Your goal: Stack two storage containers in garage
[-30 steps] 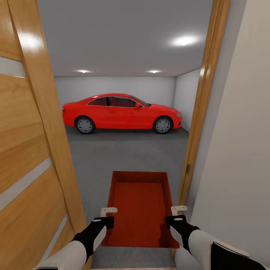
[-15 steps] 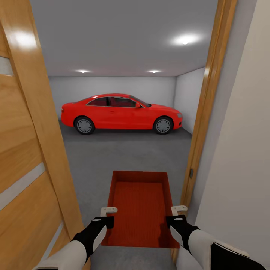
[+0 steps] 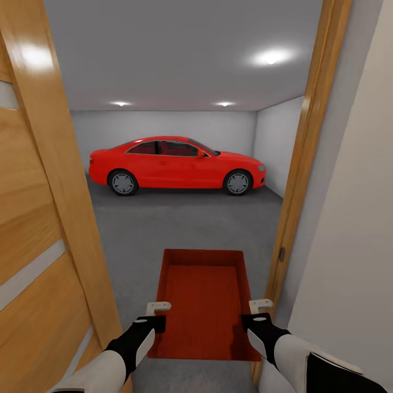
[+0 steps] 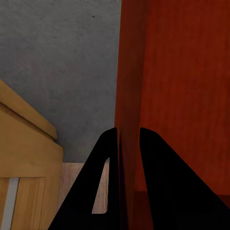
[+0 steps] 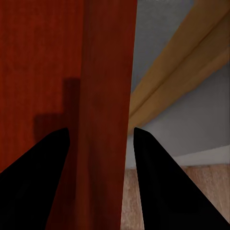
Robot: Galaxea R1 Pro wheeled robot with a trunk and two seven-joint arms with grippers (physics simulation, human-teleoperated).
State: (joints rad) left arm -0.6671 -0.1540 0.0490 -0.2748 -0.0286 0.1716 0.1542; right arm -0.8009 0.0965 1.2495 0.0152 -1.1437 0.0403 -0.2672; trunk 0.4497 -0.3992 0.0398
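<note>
One orange-red storage container (image 3: 203, 300) hangs level in front of me, held between both arms in the doorway to the garage. My left gripper (image 3: 157, 316) is shut on its left wall, and the left wrist view shows the thin wall (image 4: 127, 96) pinched between the black fingers (image 4: 108, 163). My right gripper (image 3: 256, 312) is shut on the right wall; there the wall (image 5: 108, 72) fills the gap between the fingers (image 5: 148, 163). Beyond the container spreads the garage's dark grey concrete floor (image 3: 180, 224).
An open wooden door (image 3: 38, 218) stands close on my left, and the wooden door frame (image 3: 300, 180) and a white wall (image 3: 355, 245) close on my right. A red car (image 3: 174, 164) is parked across the far side of the garage. Light wood planks (image 5: 201, 191) lie below the right gripper.
The view has crept forward through the doorway, so the door and frame have slid outward. The container and both grippers keep the same hold.
</note>
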